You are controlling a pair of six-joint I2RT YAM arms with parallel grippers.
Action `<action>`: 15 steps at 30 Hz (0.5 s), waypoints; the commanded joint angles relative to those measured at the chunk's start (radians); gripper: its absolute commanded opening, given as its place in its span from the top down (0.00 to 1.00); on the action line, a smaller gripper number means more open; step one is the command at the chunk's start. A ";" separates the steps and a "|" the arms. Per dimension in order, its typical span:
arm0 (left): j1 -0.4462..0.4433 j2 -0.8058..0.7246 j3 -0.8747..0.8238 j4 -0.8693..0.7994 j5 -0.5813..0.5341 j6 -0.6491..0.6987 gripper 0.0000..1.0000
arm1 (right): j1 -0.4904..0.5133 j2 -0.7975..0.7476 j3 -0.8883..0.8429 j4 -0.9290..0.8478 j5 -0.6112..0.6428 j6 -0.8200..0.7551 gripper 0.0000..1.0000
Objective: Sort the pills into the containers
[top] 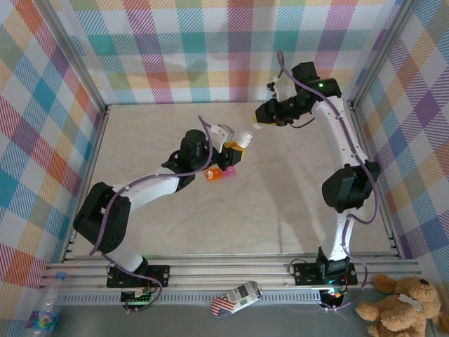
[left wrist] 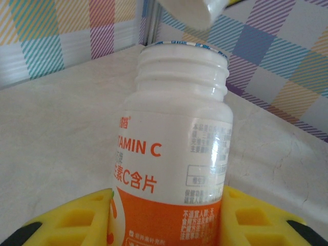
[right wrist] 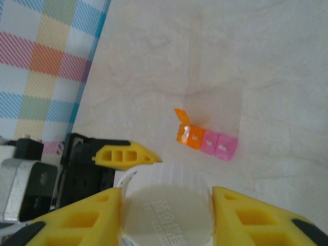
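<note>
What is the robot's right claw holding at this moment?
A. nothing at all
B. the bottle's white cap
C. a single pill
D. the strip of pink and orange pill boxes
B: the right wrist view shows the white cap clamped in the right claw, while the bottle held in the left claw has a bare threaded neck.
</note>
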 commanded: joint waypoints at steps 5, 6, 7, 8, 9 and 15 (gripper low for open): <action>-0.007 0.033 0.062 0.042 0.051 0.052 1.00 | -0.004 0.006 0.020 -0.091 -0.073 -0.099 0.60; -0.007 0.033 0.063 0.040 0.051 0.057 1.00 | -0.003 0.004 0.017 -0.094 -0.078 -0.105 0.60; -0.005 0.033 0.063 0.041 0.051 0.061 1.00 | -0.003 0.003 0.015 -0.096 -0.079 -0.107 0.60; -0.005 0.033 0.063 0.037 0.052 0.065 1.00 | -0.003 0.003 0.014 -0.100 -0.085 -0.111 0.60; -0.004 0.033 0.066 0.032 0.054 0.070 1.00 | -0.003 0.004 0.013 -0.102 -0.086 -0.110 0.60; 0.000 0.032 0.075 0.025 0.067 0.081 1.00 | -0.003 0.013 0.003 -0.107 -0.103 -0.111 0.60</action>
